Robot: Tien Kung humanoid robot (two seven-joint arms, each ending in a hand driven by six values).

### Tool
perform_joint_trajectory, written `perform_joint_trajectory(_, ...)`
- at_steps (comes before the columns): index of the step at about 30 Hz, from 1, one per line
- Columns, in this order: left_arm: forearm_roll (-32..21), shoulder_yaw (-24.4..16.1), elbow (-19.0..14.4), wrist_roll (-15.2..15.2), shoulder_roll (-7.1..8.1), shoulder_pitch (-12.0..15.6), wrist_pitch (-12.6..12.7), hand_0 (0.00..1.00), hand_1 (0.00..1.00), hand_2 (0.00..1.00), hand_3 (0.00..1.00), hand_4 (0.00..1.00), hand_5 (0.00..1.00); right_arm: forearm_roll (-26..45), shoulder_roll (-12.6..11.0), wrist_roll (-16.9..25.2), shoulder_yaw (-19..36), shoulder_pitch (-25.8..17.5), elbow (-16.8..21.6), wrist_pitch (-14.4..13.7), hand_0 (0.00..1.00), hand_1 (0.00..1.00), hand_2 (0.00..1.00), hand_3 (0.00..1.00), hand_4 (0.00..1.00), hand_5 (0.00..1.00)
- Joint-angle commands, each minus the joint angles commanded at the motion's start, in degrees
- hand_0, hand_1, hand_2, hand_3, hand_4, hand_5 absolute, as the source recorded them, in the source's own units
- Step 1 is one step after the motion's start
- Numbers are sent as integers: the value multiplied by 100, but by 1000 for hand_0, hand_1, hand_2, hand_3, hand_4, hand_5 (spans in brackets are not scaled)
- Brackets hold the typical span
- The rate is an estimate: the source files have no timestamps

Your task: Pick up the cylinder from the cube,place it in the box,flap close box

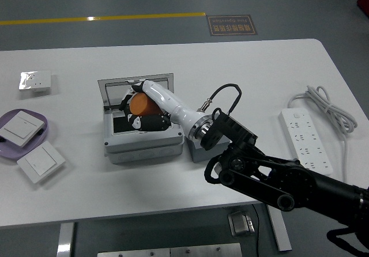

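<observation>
My right hand [140, 108] reaches in from the lower right and is shut on the orange cylinder [139, 104]. It holds the cylinder over the opening of the grey box [141, 144], whose clear lid [112, 90] stands open at the back. The grey cube [199, 152] sits just right of the box and is mostly hidden under my forearm [176, 108]. The left arm is out of view.
A purple tray [45, 128] with a white wall switch lies at the far left, with another switch [40, 162] in front of it and a small socket [34, 81] behind. A white power strip [306, 140] with its cable lies at the right.
</observation>
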Motion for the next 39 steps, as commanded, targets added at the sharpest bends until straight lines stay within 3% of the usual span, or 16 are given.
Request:
perform_joint_trajectory(4,25,-14,-1,10,13,-9,-4,615,545,532,613,686,230,-868,172,-593,-270,175,-265,164,83,223,367,280,2,2)
perform_joint_trajectory(8,45,-27,-2,19,22,-14,-6,615,545,532,613,686,230,-1591,288,-987,-513,326,-637,100,83,223,367,280,2,2)
perform_joint_trajectory(12,70,-46,0,32,21,-15,-5,614,545,532,614,686,229,-2058,390,-885,-759,412,-1000,-120,85,232,379,289,2,2)
perform_joint_trajectory(20,94,-59,0,43,20,-28,-6,615,545,532,614,686,229,-1982,478,-593,-1022,488,-1267,-503,101,246,388,304,2,2)
perform_joint_trajectory(21,97,-60,0,43,21,-29,-5,615,545,532,614,686,230,-1976,482,-577,-1024,491,-1283,-526,633,617,600,618,354,2)
perform_joint_trajectory(25,102,-58,0,41,27,-33,-6,615,545,532,614,686,230,-1978,495,-515,-1003,484,-1379,-609,633,617,600,618,354,2)
perform_joint_trajectory(26,105,-60,1,42,28,-34,-7,615,545,532,614,686,230,-1985,498,-506,-998,481,-1406,-625,722,658,654,680,345,207)
perform_joint_trajectory(37,114,-50,-2,29,46,-62,-13,614,545,532,615,686,228,-1994,513,-437,-1018,463,-1669,-687,746,664,656,682,384,232)
perform_joint_trajectory(38,114,-50,-2,28,46,-63,-13,615,544,532,615,686,227,-1989,513,-429,-1020,462,-1681,-690,746,658,651,680,500,251)
perform_joint_trajectory(39,111,-46,-3,26,47,-64,-13,615,544,532,615,686,227,-1985,513,-420,-1022,462,-1691,-692,746,658,651,680,500,251)
